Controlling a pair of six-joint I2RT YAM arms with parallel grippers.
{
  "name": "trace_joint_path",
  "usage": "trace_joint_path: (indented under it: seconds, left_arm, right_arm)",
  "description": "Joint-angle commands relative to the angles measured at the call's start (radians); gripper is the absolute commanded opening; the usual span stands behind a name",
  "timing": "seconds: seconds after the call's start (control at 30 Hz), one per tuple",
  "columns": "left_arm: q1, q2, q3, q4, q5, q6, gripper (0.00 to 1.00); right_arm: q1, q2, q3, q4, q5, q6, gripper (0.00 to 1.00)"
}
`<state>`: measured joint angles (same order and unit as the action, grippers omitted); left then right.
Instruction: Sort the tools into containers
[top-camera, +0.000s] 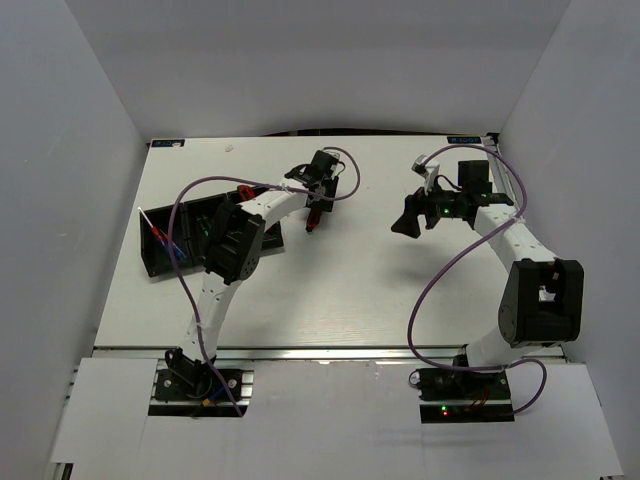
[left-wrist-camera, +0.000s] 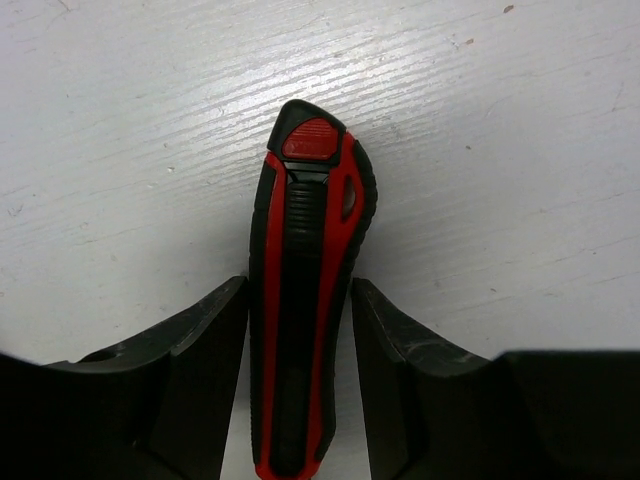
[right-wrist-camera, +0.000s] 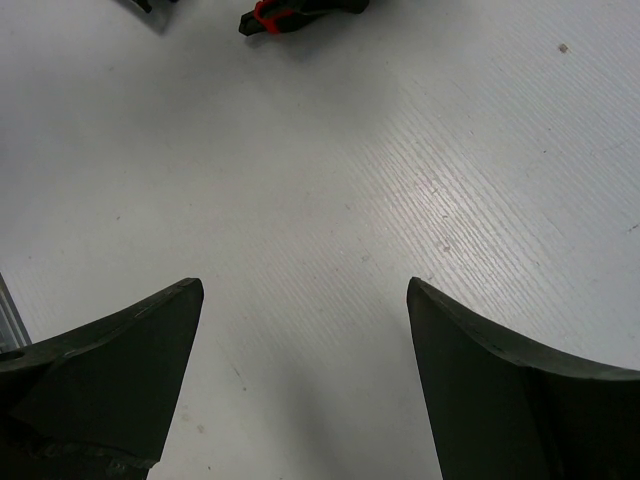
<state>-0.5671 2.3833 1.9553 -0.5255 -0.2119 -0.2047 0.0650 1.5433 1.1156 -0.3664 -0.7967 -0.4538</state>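
Our left gripper (left-wrist-camera: 300, 290) pinches the red-and-black folding cutter (left-wrist-camera: 305, 220) between narrow fingers, a grip clear only in its wrist view. The overhead view alone shows the black three-compartment plastic tray (top-camera: 155, 262) well to the left. Our right gripper (right-wrist-camera: 305, 290) gapes wide over the white table (right-wrist-camera: 330, 180).

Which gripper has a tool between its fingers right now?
The left gripper: the red-and-black cutter sits lengthwise in its gap. The right gripper is open, with only table showing in its gap.
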Motion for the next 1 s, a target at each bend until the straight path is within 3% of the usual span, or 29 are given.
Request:
trace_joint_path:
  seconds: [0.0,0.1,0.33,0.53,0.63,0.97]
  left_arm:
    - [-0.005,0.011,0.017,-0.037,-0.023,0.011,0.56]
    - [-0.005,0.013,0.02,-0.044,-0.027,0.01,0.56]
    - [-0.005,-0.035,0.017,-0.051,-0.015,-0.01,0.2]
    - [-0.005,-0.201,-0.018,-0.038,0.068,-0.039,0.01]
    - [-0.005,-0.333,-0.084,0.008,0.091,-0.064,0.0]
    - [0.012,-0.752,-0.553,0.223,0.034,-0.145,0.0]
  right_arm:
    - [-0.005,-0.017,-0.007,-0.011,-0.032,-0.005,0.89]
    - [-0.005,-0.018,-0.007,-0.009,-0.032,-0.002,0.89]
    - [-0.005,-0.022,-0.008,-0.011,-0.022,0.004,0.89]
    - [-0.005,-0.025,-0.01,-0.014,-0.01,0.001,0.89]
    - [-0.005,-0.023,-0.008,-0.016,-0.01,0.003,0.89]
    - [-0.005,-0.012,0.01,-0.035,-0.004,-0.009,0.9]
